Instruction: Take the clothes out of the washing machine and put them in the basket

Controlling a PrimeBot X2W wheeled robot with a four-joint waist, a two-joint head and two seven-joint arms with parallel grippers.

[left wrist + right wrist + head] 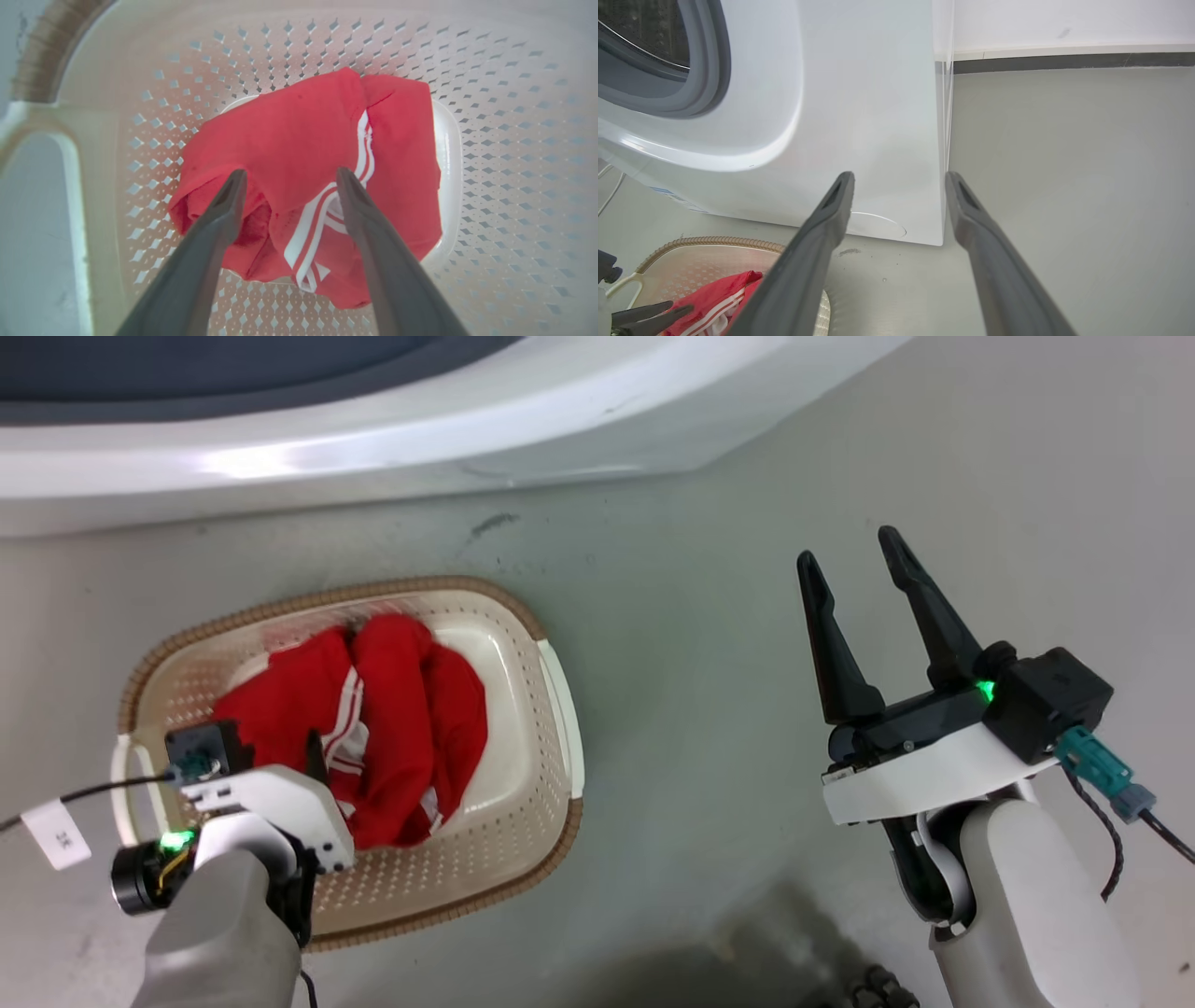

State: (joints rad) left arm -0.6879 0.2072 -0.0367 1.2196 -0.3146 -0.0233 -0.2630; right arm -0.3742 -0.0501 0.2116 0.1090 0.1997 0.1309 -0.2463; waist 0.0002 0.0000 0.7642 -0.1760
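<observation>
The clothes (392, 709), bright red with white stripes, lie bunched in the cream basket (551, 709) with the brown rim, on the floor in front of the washing machine (373, 439). My left gripper (290, 177) hangs over the basket and points down at the clothes (303, 135). Its fingers are spread open and hold nothing. In the head view its white body (271, 803) covers the basket's near left corner. My right gripper (848, 549) is open and empty above bare floor, well right of the basket. Its wrist view shows the machine's grey-ringed porthole (691, 70).
The machine's white front (868, 116) ends at a corner just beyond my right gripper (900, 179). Grey floor (1064, 186) stretches to the right up to a wall with a dark skirting strip (1064, 60). A cable with a white tag (56, 835) trails off my left wrist.
</observation>
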